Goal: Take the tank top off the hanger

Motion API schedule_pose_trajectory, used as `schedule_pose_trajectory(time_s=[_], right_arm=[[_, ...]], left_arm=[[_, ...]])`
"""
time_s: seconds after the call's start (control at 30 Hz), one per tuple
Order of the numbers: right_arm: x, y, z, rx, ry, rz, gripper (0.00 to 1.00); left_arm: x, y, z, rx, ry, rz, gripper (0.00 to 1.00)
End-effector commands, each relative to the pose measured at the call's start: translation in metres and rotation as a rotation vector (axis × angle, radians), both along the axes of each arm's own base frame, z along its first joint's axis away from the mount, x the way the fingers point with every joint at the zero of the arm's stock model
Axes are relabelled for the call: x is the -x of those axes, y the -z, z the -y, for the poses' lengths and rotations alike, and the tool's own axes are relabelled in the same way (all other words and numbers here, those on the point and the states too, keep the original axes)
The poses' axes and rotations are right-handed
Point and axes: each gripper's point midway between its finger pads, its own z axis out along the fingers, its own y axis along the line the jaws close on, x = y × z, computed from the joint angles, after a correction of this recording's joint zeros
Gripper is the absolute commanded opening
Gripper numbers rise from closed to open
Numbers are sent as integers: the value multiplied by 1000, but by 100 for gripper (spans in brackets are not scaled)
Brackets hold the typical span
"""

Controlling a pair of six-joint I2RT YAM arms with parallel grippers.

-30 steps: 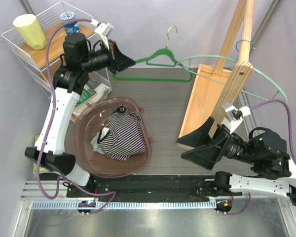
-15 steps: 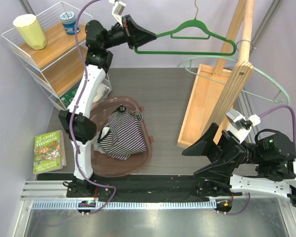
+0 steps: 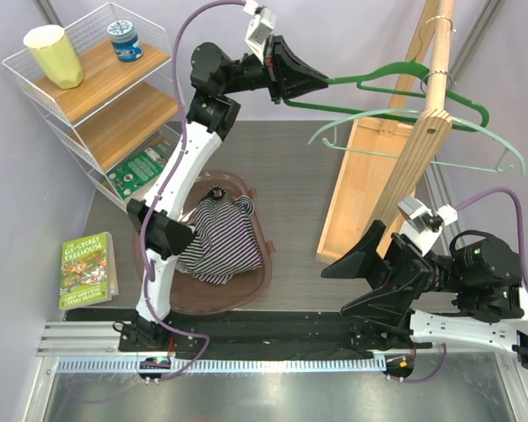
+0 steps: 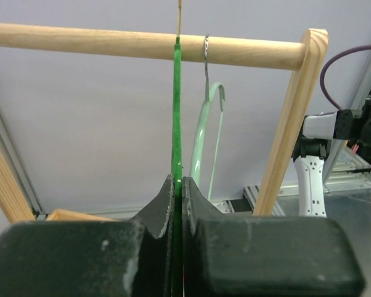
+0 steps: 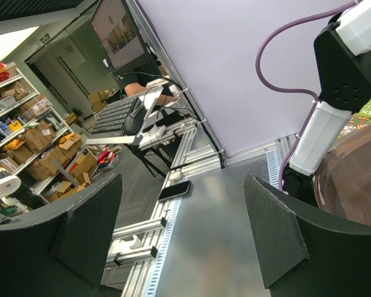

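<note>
The striped tank top (image 3: 218, 240) lies crumpled in the brown plastic basin (image 3: 255, 291), off any hanger. My left gripper (image 3: 321, 83) is raised high and shut on the bare dark green hanger (image 3: 405, 74), holding it at the wooden rail (image 3: 438, 66). In the left wrist view the green hanger (image 4: 176, 111) runs edge-on from between my shut fingers (image 4: 161, 207) up to the rail (image 4: 111, 41). My right gripper (image 3: 356, 280) is open and empty, held up near the table's front right. In its own view its fingers (image 5: 89, 226), the room, my left arm and the basin's edge show.
A pale green hanger (image 3: 422, 132) hangs on the wooden rack, also in the left wrist view (image 4: 201, 142). A wire shelf (image 3: 35, 88) with a yellow cup (image 3: 55, 54) and a jar (image 3: 125, 40) stands back left. A green book (image 3: 86, 268) lies at left.
My left arm has swung the green hanger up and to the right, from over the table's back to the wooden rail. The right arm barely moved. The tank top stayed in the basin.
</note>
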Motion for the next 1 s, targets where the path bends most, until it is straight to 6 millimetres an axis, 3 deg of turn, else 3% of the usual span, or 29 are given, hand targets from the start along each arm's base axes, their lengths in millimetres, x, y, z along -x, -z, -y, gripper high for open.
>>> schedule_pose_trajectory(time_s=[0.0,0.37,0.63,0.87,0.93,0.97], right_arm=[[2,-11,0,-53,-9,13,85],[-3,1,-7,-42,3,-6,84],[-7,5,-10,-37,18,-6,84],[-11,8,-13,-25,39,-15,84],[-15,14,-14,-6,57,-23,84],[-17,16,-15,2,68,-26,84]], left_arm=[[5,-11,9,33,-31,69,0],[12,20,36,-17,47,3,0],[6,58,43,-129,39,-73,0],[0,73,38,-188,-18,-71,0],[-5,72,34,-189,-55,-87,9],[-11,72,27,-196,-84,-100,23]])
